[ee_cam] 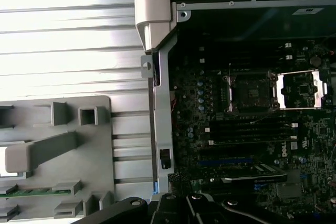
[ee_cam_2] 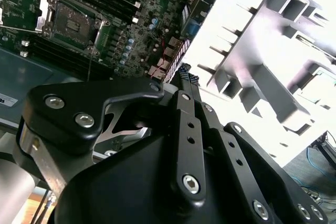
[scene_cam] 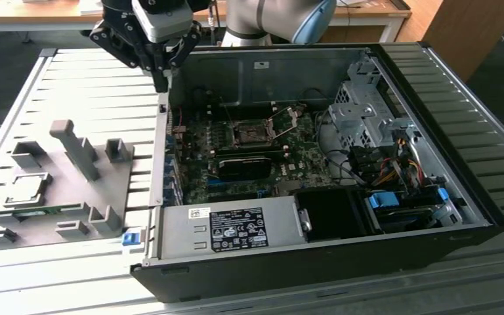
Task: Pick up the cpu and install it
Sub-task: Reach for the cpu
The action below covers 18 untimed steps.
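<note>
Overhead, the gripper (scene_cam: 162, 83) hangs pointing straight down above the tray-side wall of the open computer case (scene_cam: 322, 266), fingers drawn together, holding nothing. From the exterior view's left: the cpu (scene_cam: 26, 189) lies in the grey tray (scene_cam: 63, 197), well apart from the gripper; then the motherboard socket (scene_cam: 254, 133), its frame flipped open.

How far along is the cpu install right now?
Nothing looks done: the cpu lies on the tray, and the socket stands open, empty. In hand: nothing; the gripper, shut, hangs over the edge of the case, between tray and motherboard. Left: the pick-up and the install.
</note>
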Each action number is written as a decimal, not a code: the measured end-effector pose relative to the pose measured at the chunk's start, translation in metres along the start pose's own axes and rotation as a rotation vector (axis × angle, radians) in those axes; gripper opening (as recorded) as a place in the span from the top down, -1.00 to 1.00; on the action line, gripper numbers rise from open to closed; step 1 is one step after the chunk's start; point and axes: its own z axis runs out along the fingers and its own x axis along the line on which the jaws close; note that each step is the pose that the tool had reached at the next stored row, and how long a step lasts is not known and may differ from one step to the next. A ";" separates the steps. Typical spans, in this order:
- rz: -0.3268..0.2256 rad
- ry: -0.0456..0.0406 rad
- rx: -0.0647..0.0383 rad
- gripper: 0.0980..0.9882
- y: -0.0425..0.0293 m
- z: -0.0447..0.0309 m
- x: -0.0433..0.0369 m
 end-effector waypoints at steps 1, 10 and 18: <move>0.000 0.0000 0.000 0.98 0.0000 0.0000 0.0005; 0.000 0.0000 0.000 0.98 -0.0004 0.0004 0.0051; 0.000 -0.0001 0.000 0.98 -0.0008 0.0008 0.0094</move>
